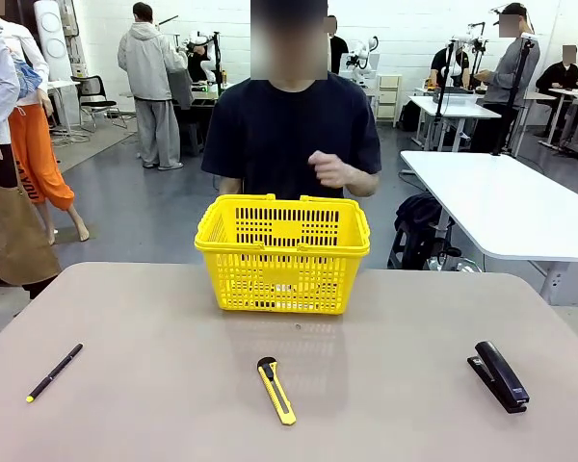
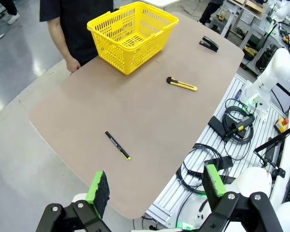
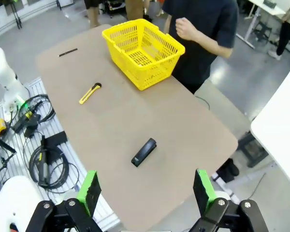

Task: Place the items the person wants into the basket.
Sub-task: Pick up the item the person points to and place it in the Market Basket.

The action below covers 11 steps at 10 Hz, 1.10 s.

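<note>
A yellow basket [image 1: 283, 252] [image 2: 132, 35] [image 3: 142, 51] stands at the far middle of the table, in front of the person [image 1: 291, 135] in a dark navy T-shirt, who holds one hand [image 1: 329, 170] raised in a loose fist. A yellow-and-black utility knife [image 1: 276, 390] [image 2: 181, 84] [image 3: 90, 93] lies near the front middle of the table. My left gripper [image 2: 154, 188] hovers open high above the table's left end, nothing between its fingers. High above the right end, my right gripper [image 3: 146, 189] is open too, holding nothing.
A thin black pen with a yellow tip [image 1: 54, 372] [image 2: 117, 145] [image 3: 67, 52] lies at the table's left. A black stapler [image 1: 499, 375] [image 2: 209, 44] [image 3: 144, 152] lies at the right. Cables [image 2: 203, 164] run along the robot's side. A white table [image 1: 506, 207] stands beyond on the right.
</note>
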Available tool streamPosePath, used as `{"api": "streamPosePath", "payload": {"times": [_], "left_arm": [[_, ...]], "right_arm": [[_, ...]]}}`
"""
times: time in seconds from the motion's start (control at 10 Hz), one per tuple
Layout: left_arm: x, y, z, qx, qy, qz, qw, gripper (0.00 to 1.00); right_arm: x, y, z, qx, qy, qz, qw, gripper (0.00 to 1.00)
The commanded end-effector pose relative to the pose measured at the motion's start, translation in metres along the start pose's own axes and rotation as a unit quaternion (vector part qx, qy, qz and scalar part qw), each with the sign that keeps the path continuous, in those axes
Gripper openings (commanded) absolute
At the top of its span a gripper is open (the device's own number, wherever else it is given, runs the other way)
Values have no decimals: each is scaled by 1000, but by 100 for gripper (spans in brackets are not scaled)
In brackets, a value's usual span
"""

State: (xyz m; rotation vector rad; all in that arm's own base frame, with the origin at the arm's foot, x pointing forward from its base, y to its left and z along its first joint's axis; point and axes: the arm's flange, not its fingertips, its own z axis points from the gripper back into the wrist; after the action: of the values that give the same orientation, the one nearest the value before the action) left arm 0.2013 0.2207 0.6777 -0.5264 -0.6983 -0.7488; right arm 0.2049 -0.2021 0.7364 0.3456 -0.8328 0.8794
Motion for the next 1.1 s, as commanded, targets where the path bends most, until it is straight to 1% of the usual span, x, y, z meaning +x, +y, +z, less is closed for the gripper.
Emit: {"api": "streamPosePath", "payload": {"times": [0.0, 1.0], "left_arm": [[-1, -1, 0, -4, -5, -11, 1000, 100], [-1, -1, 0, -4, -5, -11, 1000, 100]], "right_arm": [[-5, -5, 2, 4, -6, -12, 1000, 100], [-5, -5, 2, 4, -6, -12, 1000, 100]]}}
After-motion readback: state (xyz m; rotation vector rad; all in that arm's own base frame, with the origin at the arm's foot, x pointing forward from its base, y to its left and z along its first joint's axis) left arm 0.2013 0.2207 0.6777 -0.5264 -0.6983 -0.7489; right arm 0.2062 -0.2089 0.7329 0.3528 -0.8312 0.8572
